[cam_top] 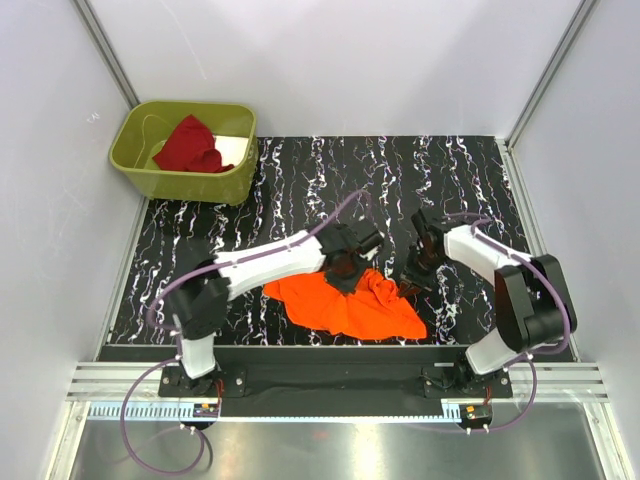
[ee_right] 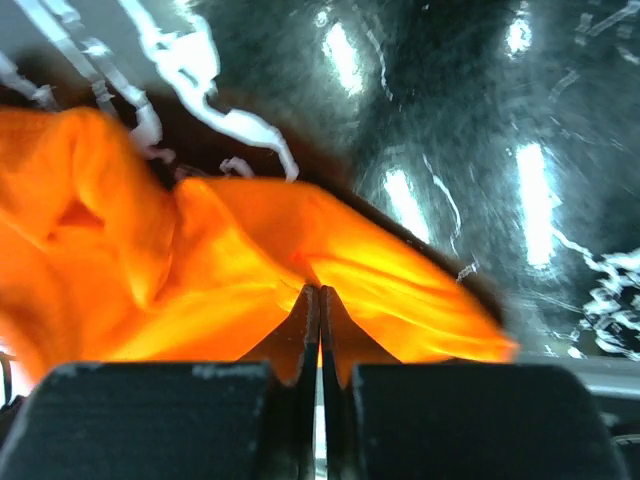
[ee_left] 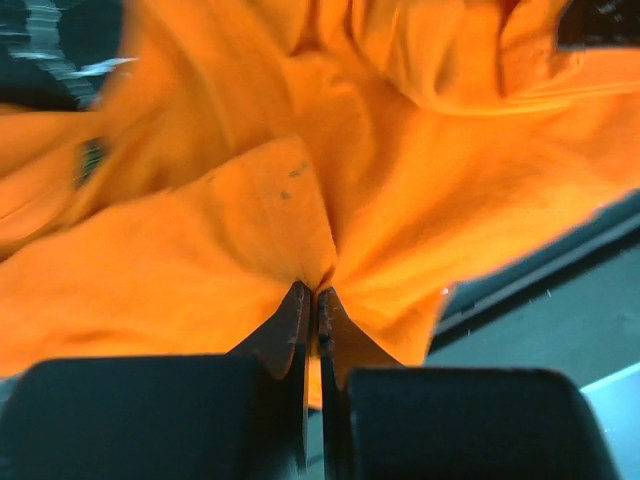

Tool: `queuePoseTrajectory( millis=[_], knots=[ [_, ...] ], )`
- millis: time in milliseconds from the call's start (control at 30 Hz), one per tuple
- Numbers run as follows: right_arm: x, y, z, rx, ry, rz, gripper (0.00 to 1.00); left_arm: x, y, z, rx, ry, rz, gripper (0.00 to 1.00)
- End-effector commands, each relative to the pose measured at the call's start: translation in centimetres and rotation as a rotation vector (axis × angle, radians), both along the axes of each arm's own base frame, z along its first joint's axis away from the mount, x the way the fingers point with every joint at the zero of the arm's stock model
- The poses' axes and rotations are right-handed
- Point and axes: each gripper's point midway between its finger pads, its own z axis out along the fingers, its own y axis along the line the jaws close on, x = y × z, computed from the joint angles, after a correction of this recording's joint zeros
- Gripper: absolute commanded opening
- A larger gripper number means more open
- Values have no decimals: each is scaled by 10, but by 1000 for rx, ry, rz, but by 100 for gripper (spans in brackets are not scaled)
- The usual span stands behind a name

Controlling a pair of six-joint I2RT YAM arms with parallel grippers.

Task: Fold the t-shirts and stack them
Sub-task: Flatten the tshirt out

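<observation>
The left tool [cam_top: 348, 268] and right tool [cam_top: 412, 282] each clenched a pinch of the orange t-shirt [cam_top: 345, 308], which lay bunched between and behind them on the counter [cam_top: 300, 190]

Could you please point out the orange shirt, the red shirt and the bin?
orange shirt [cam_top: 347, 308]: top view, cloth's middle.
red shirt [cam_top: 188, 146]: top view, its middle.
bin [cam_top: 185, 186]: top view, front wall.

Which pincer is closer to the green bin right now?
Left. The left pincer, shut on the orange shirt, sits right of the green bin, toward the robot; the right pincer grips the same shirt farther right.
</observation>
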Motion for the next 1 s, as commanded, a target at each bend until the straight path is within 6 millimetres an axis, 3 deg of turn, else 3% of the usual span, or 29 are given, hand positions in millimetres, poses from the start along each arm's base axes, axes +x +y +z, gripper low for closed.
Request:
queuePoseTrajectory(
  millis=[0, 200, 367, 433, 467, 600, 700, 767, 867, 900, 933, 967],
  knots=[
    [12, -11, 33, -61, -114, 34, 0, 13, 26, 59, -53, -147, 30, 0],
    [7, -24, 79, -93, -233, 21, 0, 20, 71, 89, -81, -203, 124, 0],
    [1, -14, 119, 10, -358, 35, 0, 28, 105, 131, -134, -295, 199, 1],
    [-5, -6, 128, 77, -378, 48, 0, 31, 117, 147, -162, -333, 224, 14],
    [-7, -3, 129, 98, -377, 54, 0, 31, 120, 149, -167, -342, 226, 15],
    [-18, 3, 137, 147, -382, 77, 0, 27, 131, 135, -169, -316, 245, 17],
    [-27, -5, 140, 118, -390, 55, 0, 21, 132, 117, -189, -289, 253, 19],
    [-39, -11, 138, 99, -359, 44, 0, 15, 133, 103, -194, -263, 259, 3],
    [-53, -17, 136, 85, -330, 1, 0, 11, 136, 93, -194, -249, 284, 0],
    [-55, -16, 136, 99, -329, -12, 0, 11, 133, 93, -216, -252, 283, 3],
    [-59, -16, 132, 107, -325, -14, 0, 10, 129, 91, -235, -242, 273, 14],
    [-61, -14, 130, 118, -321, -18, 0, 3, 120, 85, -267, -198, 232, 39]
  ],
)
